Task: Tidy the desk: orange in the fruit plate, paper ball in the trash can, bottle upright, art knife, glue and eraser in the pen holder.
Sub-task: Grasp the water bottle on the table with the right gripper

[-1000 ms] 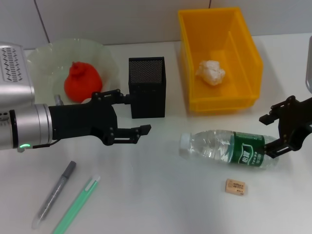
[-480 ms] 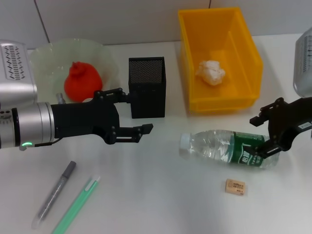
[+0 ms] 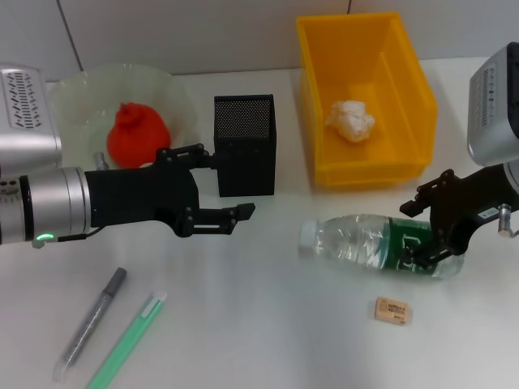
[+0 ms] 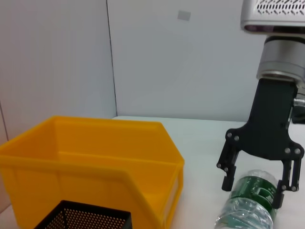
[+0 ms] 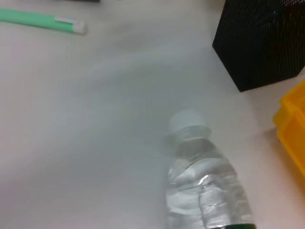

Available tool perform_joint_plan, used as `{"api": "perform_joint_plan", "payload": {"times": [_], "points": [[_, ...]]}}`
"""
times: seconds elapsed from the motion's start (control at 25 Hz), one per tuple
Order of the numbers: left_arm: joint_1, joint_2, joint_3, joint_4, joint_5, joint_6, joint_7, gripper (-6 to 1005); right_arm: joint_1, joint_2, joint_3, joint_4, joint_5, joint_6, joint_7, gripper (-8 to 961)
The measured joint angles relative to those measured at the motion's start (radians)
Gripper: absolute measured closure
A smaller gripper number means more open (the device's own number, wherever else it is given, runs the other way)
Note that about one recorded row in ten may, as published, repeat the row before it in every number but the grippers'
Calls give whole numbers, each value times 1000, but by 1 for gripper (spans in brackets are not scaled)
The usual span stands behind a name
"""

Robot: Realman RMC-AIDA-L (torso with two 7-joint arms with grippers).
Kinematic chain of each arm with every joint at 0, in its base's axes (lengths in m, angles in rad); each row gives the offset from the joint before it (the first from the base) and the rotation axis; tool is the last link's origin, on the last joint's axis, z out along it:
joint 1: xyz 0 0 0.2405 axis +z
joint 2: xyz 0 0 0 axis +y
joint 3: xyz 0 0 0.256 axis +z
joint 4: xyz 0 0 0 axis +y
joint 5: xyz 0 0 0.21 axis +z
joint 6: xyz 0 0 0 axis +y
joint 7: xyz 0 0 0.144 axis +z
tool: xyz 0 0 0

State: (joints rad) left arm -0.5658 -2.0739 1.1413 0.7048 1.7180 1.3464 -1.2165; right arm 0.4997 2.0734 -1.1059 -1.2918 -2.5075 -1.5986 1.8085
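Right hand [image 3: 431, 229], fingers spread, straddles the lying bottle [image 3: 375, 245] at its label; best clamp squarely mid-body before tipping it upright on the counter [image 3: 259, 324].

A plain white desk [image 3: 268, 324] fills the head view, its surface smooth with a soft sheen under even light. Behind it rises a pale wall [image 3: 186, 32] of large panels split by thin dark seams. The left wrist view shows that wall [image 4: 181, 62] too, with a small grey square patch [image 4: 184, 15] high up.
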Motion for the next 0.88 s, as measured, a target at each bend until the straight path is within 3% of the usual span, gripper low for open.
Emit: {"api": "perform_joint_plan", "payload": {"times": [0.88], "points": [[-6,0,0,-4,0,-3,-1,165,8,-4,2,107,-49,100,13,203]]}}
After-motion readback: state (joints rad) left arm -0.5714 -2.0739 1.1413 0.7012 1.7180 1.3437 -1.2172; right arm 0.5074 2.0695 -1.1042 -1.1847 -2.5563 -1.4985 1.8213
